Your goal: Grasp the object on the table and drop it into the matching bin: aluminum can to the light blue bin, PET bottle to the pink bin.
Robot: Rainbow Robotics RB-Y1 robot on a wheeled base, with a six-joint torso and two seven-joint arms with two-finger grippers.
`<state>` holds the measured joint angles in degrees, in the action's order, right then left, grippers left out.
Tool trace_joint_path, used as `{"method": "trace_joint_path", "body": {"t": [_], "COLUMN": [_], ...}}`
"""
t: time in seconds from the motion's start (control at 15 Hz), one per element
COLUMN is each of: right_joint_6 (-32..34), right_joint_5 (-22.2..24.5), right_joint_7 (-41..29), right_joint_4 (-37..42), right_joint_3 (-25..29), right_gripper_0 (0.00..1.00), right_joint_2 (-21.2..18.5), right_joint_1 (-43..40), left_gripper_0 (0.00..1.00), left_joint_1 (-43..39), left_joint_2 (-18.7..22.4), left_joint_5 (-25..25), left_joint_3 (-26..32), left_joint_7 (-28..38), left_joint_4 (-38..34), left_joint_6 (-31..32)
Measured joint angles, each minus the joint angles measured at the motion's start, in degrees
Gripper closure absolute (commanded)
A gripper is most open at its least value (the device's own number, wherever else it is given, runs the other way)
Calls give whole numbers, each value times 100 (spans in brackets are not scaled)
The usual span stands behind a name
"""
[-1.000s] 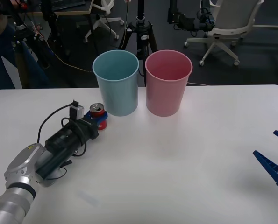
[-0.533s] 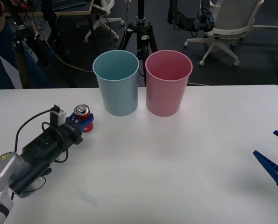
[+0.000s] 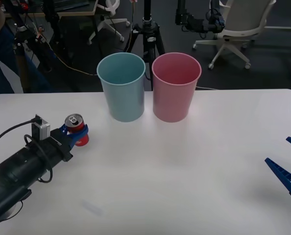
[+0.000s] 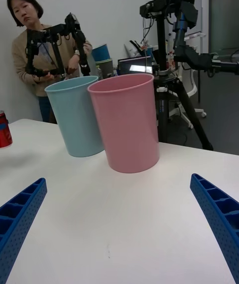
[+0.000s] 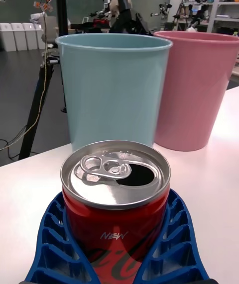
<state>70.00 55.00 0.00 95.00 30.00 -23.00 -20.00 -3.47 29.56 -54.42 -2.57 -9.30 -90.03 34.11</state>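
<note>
The small red aluminum can [image 3: 76,130] with a silver top is held upright above the left of the white table [image 3: 184,166]. My left gripper [image 3: 75,134] is shut on it, and its blue fingers [image 5: 50,234] wrap both sides of the can [image 5: 117,204]. The light blue bin [image 3: 122,88] stands behind and to the right of the can, with the pink bin [image 3: 176,88] touching its right side. My right gripper [image 3: 288,166] waits open at the table's right edge, facing both bins [image 4: 77,115] [image 4: 127,125]; the can [image 4: 4,130] sits far off at that view's edge.
A black tripod [image 3: 146,34] and an office chair [image 3: 238,29] stand on the floor behind the table's far edge. A black cable [image 3: 8,131] loops off my left wrist. Open tabletop lies between the two arms.
My left gripper has drawn back to the left and toward the table's near side, carrying the can away from the light blue bin. The right arm has not moved.
</note>
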Motion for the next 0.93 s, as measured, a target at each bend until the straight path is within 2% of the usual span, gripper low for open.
{"method": "trace_joint_path", "body": {"t": [0.33,0.6,0.8,0.93], "right_joint_6": [0,0,0,0], "right_joint_5": [0,0,0,0], "right_joint_7": [0,0,0,0], "right_joint_4": [0,0,0,0], "right_joint_3": [0,0,0,0], "right_gripper_0": [0,0,0,0], "right_joint_2": [0,0,0,0], "right_joint_1": [0,0,0,0], "left_gripper_0": [100,100,100,100], "left_joint_1": [-171,-126,413,812], "left_joint_2": [612,1476,1880,1938], "left_joint_5": [-124,-129,-462,-683], "left_joint_3": [111,130,126,130], "left_joint_7": [995,1812,2554,3183], "left_joint_4": [-1105,-1982,-2194,-2177], "left_joint_6": [-23,-380,-387,-357]}}
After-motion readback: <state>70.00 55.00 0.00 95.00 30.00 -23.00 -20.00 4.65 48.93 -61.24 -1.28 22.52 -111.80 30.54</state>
